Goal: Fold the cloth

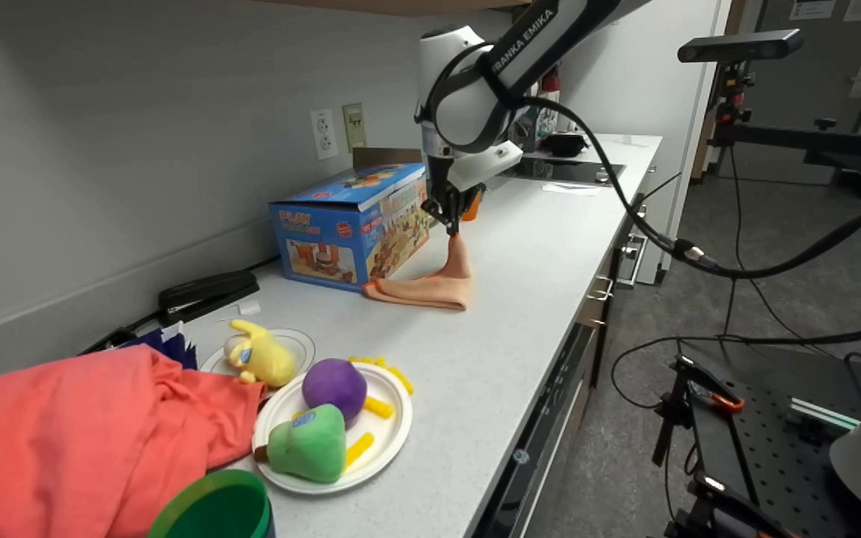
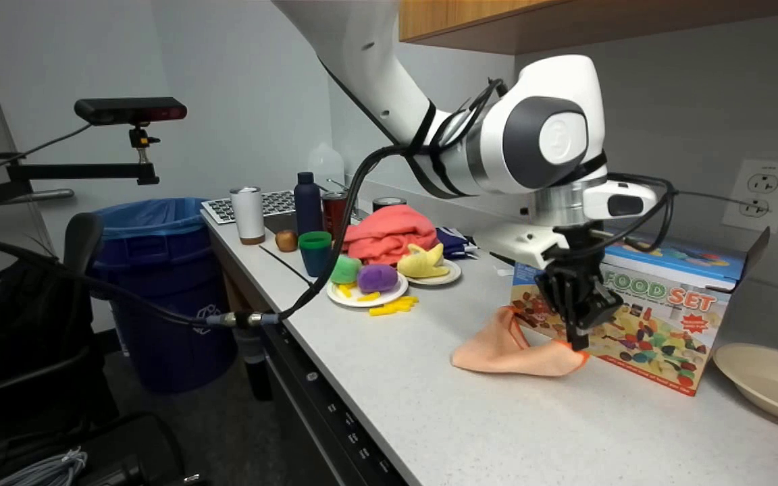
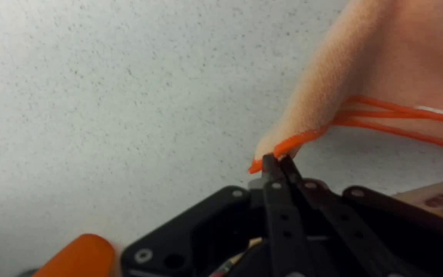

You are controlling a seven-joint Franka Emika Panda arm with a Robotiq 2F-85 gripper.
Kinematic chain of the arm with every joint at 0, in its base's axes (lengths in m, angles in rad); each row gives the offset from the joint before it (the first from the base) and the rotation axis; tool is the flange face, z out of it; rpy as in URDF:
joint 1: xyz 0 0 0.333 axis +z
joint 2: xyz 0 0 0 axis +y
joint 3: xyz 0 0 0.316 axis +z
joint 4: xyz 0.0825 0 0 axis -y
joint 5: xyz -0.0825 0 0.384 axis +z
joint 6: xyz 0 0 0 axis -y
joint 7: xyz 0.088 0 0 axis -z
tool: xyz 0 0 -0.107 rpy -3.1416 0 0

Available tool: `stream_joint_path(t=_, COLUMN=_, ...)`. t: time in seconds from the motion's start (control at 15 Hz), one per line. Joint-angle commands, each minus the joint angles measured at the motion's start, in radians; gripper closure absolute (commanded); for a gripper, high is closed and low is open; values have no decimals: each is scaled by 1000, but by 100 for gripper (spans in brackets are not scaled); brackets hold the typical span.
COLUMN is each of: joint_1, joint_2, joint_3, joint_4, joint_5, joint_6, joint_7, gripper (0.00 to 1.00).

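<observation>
I have the gripper (image 3: 278, 157) pinching one corner of the peach cloth (image 1: 449, 290), its fingers (image 3: 269, 167) nearly together over the orange hem (image 3: 300, 139), with a small tip of fabric poking out to one side. In an exterior view that corner stands up off the counter (image 1: 505, 314) while the rest lies on it, just beside the blue toy box (image 1: 322, 254); whether the near end touches that box, I can't tell. Everything about the cloth looks light and limp: it drapes in soft curves, and in the wrist view its surface seems faintly fuzzy, so I expect decent friction and nothing to break by squeezing. Weight should hardly matter; floppiness will, since from this single point I can pull it but not push it flat. The hemmed corner is a sensible place to hold, though the bite looks shallow and a quick tug could slip it free. Several hem lines run close together, which I take for layers; how many sit in my pinch isn't clear. I judge this to be mid-fold, and I'd carry the corner across low and slow, then match the edges before letting go.
</observation>
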Motion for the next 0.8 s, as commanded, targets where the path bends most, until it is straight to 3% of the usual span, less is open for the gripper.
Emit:
stream_joint_path(t=0.0, joint_1=4, joint_2=-26, joint_3=61, joint_4=76, joint_5=23, joint_6=-102, joint_7=-107, gripper=99)
stream_joint_path(t=0.4, joint_1=5, joint_2=18, joint_3=170, joint_4=134, joint_5=110, joint_6=-164, joint_7=-218, gripper=99)
stream_joint_path(t=0.73, joint_1=30, joint_2=89, joint_3=205, joint_4=109, joint_5=99, joint_6=-89, joint_7=-243, gripper=99)
